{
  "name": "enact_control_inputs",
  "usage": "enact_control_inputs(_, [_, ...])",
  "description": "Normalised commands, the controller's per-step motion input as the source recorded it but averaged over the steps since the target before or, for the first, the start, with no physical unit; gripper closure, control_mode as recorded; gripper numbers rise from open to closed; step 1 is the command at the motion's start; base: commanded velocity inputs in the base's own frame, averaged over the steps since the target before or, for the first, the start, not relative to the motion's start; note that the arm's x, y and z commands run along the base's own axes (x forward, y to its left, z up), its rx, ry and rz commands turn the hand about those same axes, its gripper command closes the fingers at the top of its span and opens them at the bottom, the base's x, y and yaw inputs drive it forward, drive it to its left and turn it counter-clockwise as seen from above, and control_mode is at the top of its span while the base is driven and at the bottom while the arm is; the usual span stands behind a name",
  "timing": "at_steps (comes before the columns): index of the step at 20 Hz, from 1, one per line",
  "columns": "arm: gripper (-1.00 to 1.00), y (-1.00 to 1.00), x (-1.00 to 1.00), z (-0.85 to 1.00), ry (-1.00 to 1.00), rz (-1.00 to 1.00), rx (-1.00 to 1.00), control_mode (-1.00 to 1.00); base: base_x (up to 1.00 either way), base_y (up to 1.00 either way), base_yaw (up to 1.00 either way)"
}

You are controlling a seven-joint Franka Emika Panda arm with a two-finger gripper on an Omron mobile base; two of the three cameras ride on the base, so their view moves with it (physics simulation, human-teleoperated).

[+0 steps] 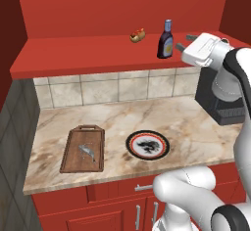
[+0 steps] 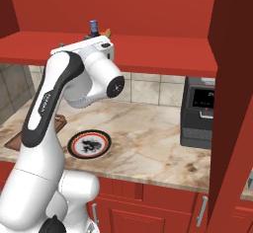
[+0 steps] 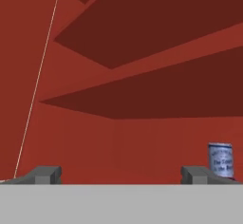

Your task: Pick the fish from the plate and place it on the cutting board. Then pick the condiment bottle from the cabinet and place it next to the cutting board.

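hot dog (image 1: 138,35): on shelf | black appliance (image 2: 198,112), maybe toaster: counter right

On the desk (image 1: 186,122) there is one cutting board (image 1: 83,150) carrying one fish (image 1: 87,151), one plate (image 1: 148,145) and one dark appliance (image 2: 197,112) at the far right. The cabinet (image 1: 73,24) shelf bears one condiment bottle (image 1: 165,40), one hot dog (image 1: 138,35) and one can (three items in all). One robot arm (image 2: 47,103) with one gripper (image 1: 183,42) completes the count.
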Motion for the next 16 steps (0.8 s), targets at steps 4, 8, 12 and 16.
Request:
enact_control_inputs(4, [-1.0,-0.01,0.05,0.0,0.01,0.0,0.0,-1.0,0.0,0.0,0.0])
enact_control_inputs(8, [-1.0,0.0,0.08,0.0,0.01,0.0,0.0,-1.0,0.0,0.0,0.0])
enact_control_inputs(12, [-1.0,0.0,0.11,0.0,0.01,0.0,0.0,-1.0,0.0,0.0,0.0])
enact_control_inputs(16, [-1.0,0.0,0.12,0.0,0.01,0.0,0.0,-1.0,0.0,0.0,0.0])
